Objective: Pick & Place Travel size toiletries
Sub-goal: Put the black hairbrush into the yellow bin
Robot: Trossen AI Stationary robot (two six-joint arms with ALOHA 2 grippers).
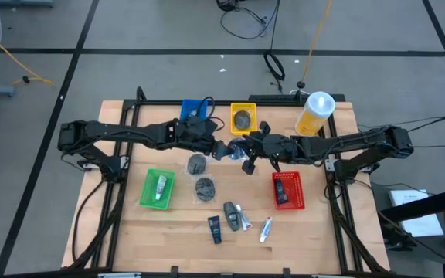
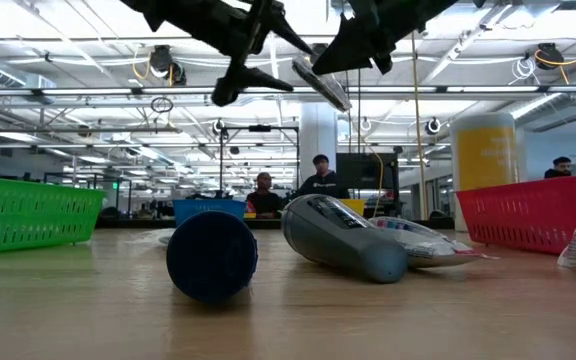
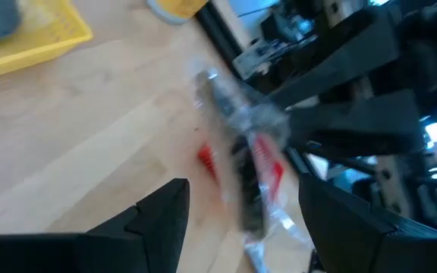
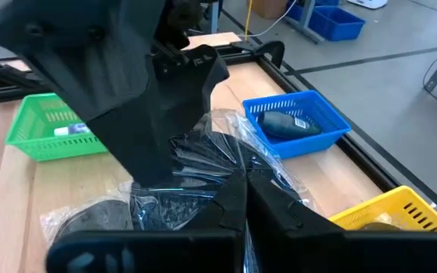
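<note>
My right gripper [image 1: 252,154] hangs over the table's middle, shut on a clear-wrapped packet [image 3: 241,144] with a dark disc inside. My left gripper [image 1: 224,150] faces it from the left, open. Its two fingers [image 3: 165,216] stand on either side of the packet's lower part; whether they touch it I cannot tell. On the wood below lie two wrapped grey discs [image 1: 197,163], two dark mini bottles [image 1: 215,228] and small tubes [image 1: 266,228]. My right gripper pinches the packet's crinkled clear wrapper [image 4: 211,163] between its two shut fingers, coming from the table's right and slanting a little down. The packet [image 2: 323,85] hangs tilted below the fingers, lifted well clear of the table.
Four small trays stand around the middle: green [image 1: 147,193] with a white tube, blue [image 1: 188,106] with a dark item, yellow [image 1: 243,106] with a grey disc, red [image 1: 287,202] with a dark piece. A big yellow bottle [image 1: 315,113] stands at the back right.
</note>
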